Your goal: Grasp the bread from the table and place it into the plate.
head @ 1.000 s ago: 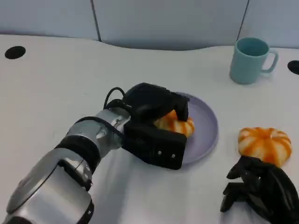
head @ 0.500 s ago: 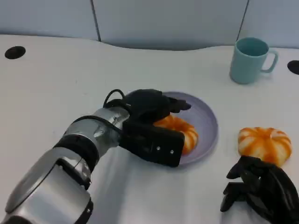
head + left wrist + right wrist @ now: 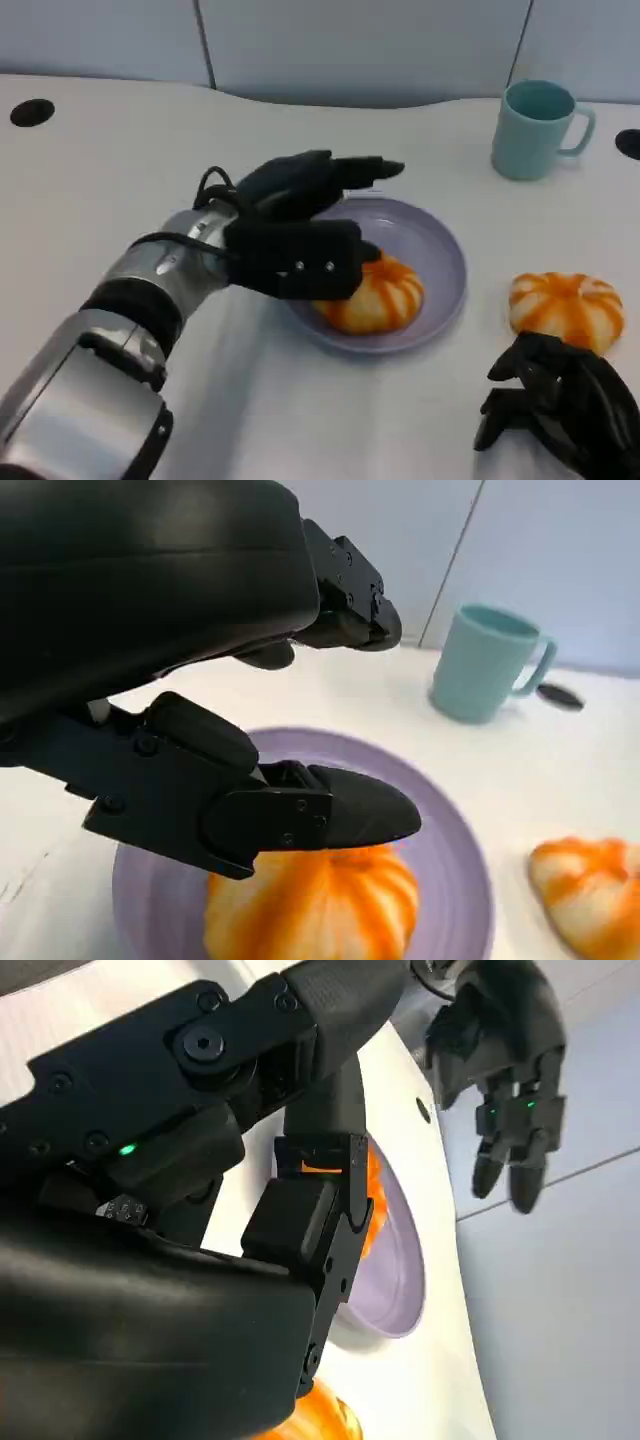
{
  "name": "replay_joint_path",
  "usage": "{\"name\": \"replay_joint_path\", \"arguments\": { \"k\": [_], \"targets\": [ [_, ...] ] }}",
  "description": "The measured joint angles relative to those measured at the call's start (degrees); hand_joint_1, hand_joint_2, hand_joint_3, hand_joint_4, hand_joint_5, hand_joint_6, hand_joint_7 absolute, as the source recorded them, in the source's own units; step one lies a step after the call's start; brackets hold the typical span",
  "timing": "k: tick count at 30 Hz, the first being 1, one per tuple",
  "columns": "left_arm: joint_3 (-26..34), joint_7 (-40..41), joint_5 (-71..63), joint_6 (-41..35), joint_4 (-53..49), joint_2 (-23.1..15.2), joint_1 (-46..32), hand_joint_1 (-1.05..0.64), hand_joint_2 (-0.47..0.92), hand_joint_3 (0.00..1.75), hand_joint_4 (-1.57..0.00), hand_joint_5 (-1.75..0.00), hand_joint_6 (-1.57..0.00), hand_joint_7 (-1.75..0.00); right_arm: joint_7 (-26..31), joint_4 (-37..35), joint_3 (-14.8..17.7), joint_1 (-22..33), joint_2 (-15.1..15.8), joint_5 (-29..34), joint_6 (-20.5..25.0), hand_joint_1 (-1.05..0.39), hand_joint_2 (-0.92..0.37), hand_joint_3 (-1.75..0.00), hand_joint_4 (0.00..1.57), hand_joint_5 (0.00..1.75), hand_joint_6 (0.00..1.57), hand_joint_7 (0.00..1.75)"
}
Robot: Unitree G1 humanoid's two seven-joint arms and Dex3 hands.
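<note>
An orange-and-white striped bread (image 3: 378,296) lies in the purple plate (image 3: 446,250), toward its near side. My left hand (image 3: 300,228) hovers just above it and to its left, fingers spread and stretched out, holding nothing. In the left wrist view the bread (image 3: 320,912) sits below the fingers (image 3: 320,818), with a gap between them, on the plate (image 3: 457,850). My right hand (image 3: 560,408) rests at the table's near right with its fingers curled in and nothing in them. The right wrist view shows the plate (image 3: 397,1265) beyond that hand (image 3: 200,1220).
A second striped bread (image 3: 566,308) lies on the table right of the plate, just beyond my right hand. A teal mug (image 3: 536,128) stands at the back right. Two dark round holes (image 3: 32,111) mark the table's far corners.
My left hand let go of the bread, opened its fingers and rose back to the left. The bread now lies free in the plate. The right hand has not moved.
</note>
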State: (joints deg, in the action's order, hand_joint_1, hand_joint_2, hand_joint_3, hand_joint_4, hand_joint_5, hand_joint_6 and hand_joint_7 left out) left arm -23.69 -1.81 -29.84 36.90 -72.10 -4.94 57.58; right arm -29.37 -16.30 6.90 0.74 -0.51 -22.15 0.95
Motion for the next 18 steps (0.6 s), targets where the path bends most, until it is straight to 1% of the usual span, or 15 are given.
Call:
{"name": "replay_joint_path", "arguments": {
  "k": [4, 6, 10, 12, 14, 18],
  "targets": [
    [4.0, -4.3, 5.2, 2.9, 1.3, -1.5, -2.3, -0.79, 0.92, 0.51, -0.07, -0.52, -0.25, -0.04, 0.0, -0.1, 0.0, 0.0, 0.0, 0.0, 0.0, -0.94, -0.78, 0.0, 1.4, 0.9, 1.22, 0.82],
    [6.1, -6.8, 7.8, 4.1, 1.9, -1.9, -4.1, -0.77, 0.92, 0.48, -0.11, -0.55, -0.28, -0.04, 0.0, -0.4, 0.0, -0.2, 0.0, 0.0, 0.0, -0.94, -0.78, 0.0, 1.4, 0.89, 1.22, 0.82],
    [10.7, -11.7, 14.2, 6.3, 4.1, -2.3, -8.5, -0.75, 0.92, 0.45, -0.13, -0.57, -0.31, -0.05, -0.1, -0.8, 0.0, -0.3, 0.0, 0.1, -0.1, -0.95, -0.79, 0.0, 1.41, 0.89, 1.23, 0.82],
    [13.1, -14.8, 18.2, 7.4, 5.7, -2.4, -11.2, -0.75, 0.92, 0.4, -0.2, -0.61, -0.35, -0.06, 0.2, -0.7, 0.0, -0.3, 0.0, 0.2, -0.2, -0.95, -0.79, -0.01, 1.4, 0.9, 1.22, 0.85],
    [15.5, -17.3, 21.9, 8.4, 7.5, -2.4, -13.9, -0.75, 0.92, 0.39, -0.22, -0.62, -0.37, -0.07, 0.7, -0.4, -0.1, -0.3, 0.0, 0.3, 0.0, -0.95, -0.79, -0.01, 1.4, 0.91, 1.21, 0.87],
    [19.8, -22.0, 29.4, 8.1, 12.0, -1.5, -18.8, -0.69, 0.92, 0.35, -0.37, -0.71, -0.46, -0.09, 1.5, 0.1, -0.4, -0.4, 0.0, 0.5, 0.2, -0.96, -0.78, 0.0, 1.4, 0.93, 1.22, 0.89]
  ]
}}
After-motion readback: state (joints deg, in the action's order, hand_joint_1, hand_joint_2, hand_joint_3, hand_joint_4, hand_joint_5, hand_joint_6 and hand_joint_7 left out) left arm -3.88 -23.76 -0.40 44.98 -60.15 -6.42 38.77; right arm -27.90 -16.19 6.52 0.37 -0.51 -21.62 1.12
